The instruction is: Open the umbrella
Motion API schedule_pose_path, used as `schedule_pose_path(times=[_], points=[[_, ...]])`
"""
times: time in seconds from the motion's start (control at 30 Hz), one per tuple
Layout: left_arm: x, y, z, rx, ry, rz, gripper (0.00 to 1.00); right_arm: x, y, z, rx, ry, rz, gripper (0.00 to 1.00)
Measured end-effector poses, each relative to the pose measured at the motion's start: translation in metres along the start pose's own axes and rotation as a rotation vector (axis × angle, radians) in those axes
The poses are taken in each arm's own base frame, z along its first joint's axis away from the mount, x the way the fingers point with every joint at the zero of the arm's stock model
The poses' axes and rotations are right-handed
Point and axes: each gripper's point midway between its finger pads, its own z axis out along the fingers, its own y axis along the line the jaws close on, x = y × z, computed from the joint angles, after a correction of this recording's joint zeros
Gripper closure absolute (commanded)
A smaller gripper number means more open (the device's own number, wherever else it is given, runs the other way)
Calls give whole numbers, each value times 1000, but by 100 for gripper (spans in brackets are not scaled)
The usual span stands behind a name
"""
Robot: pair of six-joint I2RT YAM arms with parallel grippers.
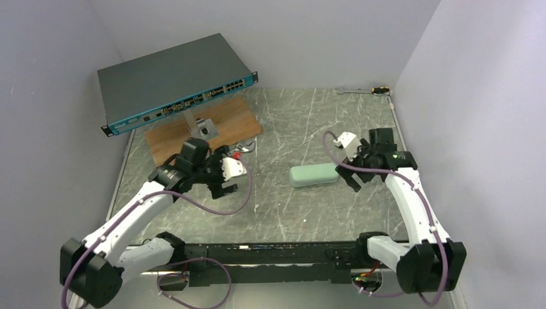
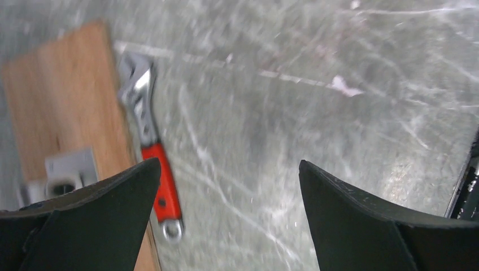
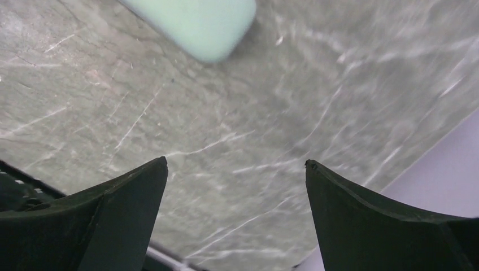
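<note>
Umbrella: not in view, possibly inside mint pouch [image 1: 313, 174] mid-table [image 1: 290, 129], nearer right edge; left gripper [image 2: 229, 164], right gripper [image 3: 236, 162] spread wide, empty; risk: pouch skids if pinched one-sidedly.

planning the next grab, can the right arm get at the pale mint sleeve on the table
Probably yes: the right gripper hangs open just beside the pale mint sleeve, above the table, and nothing lies between them or on top of the sleeve.
</note>
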Motion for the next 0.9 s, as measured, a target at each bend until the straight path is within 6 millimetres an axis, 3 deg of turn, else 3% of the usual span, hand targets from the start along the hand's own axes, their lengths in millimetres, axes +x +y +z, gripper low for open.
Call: schedule_pose_path(times=[0.17, 0.23, 0.4, 0.63, 0.77, 0.9], points=[[-41, -21, 45, 204, -86, 208, 6, 39, -4, 4, -63, 92, 306, 10], [-57, -23, 67, 264, -103, 262, 7, 39, -6, 3, -86, 95, 401, 12], [-86, -26, 127, 378, -127, 360, 10, 19, -9, 4, -169, 37, 603, 15], [-90, -52, 182, 488, -109, 464, 23, 6, 2, 14, -299, 42, 801, 16], [-79, -84, 200, 554, -68, 526, 27, 5, 3, 25, -354, 77, 900, 19], [-74, -113, 200, 602, -58, 558, 30, 2, 7, 33, -405, 91, 979, 20]])
